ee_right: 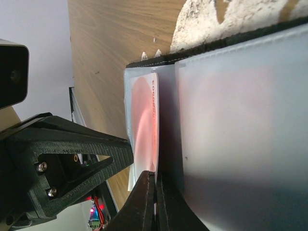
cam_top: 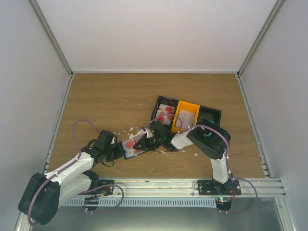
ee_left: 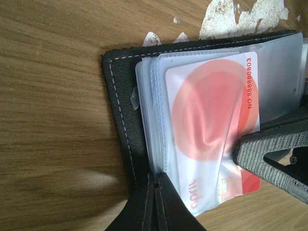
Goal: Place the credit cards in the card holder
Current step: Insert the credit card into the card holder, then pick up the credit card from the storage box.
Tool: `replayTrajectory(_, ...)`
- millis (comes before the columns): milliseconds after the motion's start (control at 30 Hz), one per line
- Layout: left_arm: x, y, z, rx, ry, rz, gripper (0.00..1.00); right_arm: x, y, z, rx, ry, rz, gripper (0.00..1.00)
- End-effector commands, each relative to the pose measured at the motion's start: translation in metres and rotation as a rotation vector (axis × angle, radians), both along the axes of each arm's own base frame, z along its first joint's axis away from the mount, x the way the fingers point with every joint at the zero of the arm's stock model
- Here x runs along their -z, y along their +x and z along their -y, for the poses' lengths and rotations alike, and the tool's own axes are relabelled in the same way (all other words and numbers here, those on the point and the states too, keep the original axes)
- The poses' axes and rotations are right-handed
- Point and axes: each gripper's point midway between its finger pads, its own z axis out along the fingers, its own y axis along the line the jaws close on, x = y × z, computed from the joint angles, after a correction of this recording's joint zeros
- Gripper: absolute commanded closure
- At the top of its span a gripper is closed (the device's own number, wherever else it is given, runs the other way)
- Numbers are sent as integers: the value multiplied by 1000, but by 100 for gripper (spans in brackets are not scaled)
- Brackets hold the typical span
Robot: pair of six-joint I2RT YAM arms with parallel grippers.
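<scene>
1. Find the card holder spread open on the table, at about 8 o'clock from the black tray, with more credit cards waiting inside that tray.
2. Judge the step in hand as seating one red-and-white card: left part already under a clear sleeve, right end jutting out toward 3 o'clock in the left wrist view.
3. Pin the holder flat, keep the sleeve mouth lifted, and press the card straight toward 9 o'clock. Avoid skewing, given the buckled plastic over the red disc.
4. Read the left claw as clenched, tips meeting at 6 o'clock on the holder's edge, right at the seam of cover and sleeves. Impossible to tell whether nipping a sleeve leaf.
5. Read the right claw as clenched too, tips at the card's right edge. Impossible to tell whether pinching card or sleeve.
</scene>
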Motion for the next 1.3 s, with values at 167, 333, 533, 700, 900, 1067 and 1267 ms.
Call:
replayTrajectory(167,0,-2,18,65,-92,16,97,26,-21,-4,-60,-117,4,95)
replayTrajectory(333,-1,0,14,52,-72,29,96,17,-13,3,-33,-171,69,84)
replayTrajectory(533,-13,7,14,51,-66,64,92,-16,8,13,25,-220,193,59)
replayTrajectory(700,-29,16,20,68,-83,104,85,-36,17,31,67,-275,264,48)
replayTrajectory(900,-57,28,25,85,-99,180,75,-82,40,62,100,-345,451,47)
replayTrajectory(1067,-86,35,31,114,-127,256,58,-128,68,129,193,-556,658,42)
replayTrajectory(1267,-118,40,44,172,-194,345,38,-173,86,198,195,-690,804,30)
